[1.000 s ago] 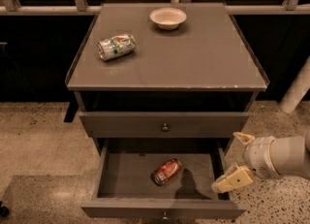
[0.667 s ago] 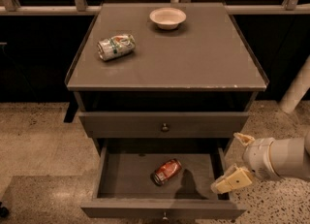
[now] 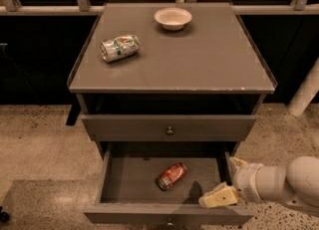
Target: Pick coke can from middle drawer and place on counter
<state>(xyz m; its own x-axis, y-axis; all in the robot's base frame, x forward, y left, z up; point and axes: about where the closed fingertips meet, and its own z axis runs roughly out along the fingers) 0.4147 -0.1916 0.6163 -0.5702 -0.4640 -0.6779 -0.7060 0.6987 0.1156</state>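
Observation:
The coke can [image 3: 171, 175] is red and lies on its side on the floor of the open middle drawer [image 3: 124, 184], near its centre. My gripper [image 3: 222, 181] is at the drawer's front right corner, to the right of the can and apart from it. Its pale fingers [image 3: 219, 197] are spread open and hold nothing. The counter [image 3: 199, 59] is the flat grey-brown cabinet top above.
A silver, green and white can [image 3: 119, 48] lies on its side on the counter's left. A white bowl [image 3: 173, 18] stands at the counter's back. A closed drawer with a knob [image 3: 170, 130] sits above the open one. A speckled floor surrounds the cabinet.
My gripper has moved slightly left and down, toward the drawer's front right corner. The can has not moved.

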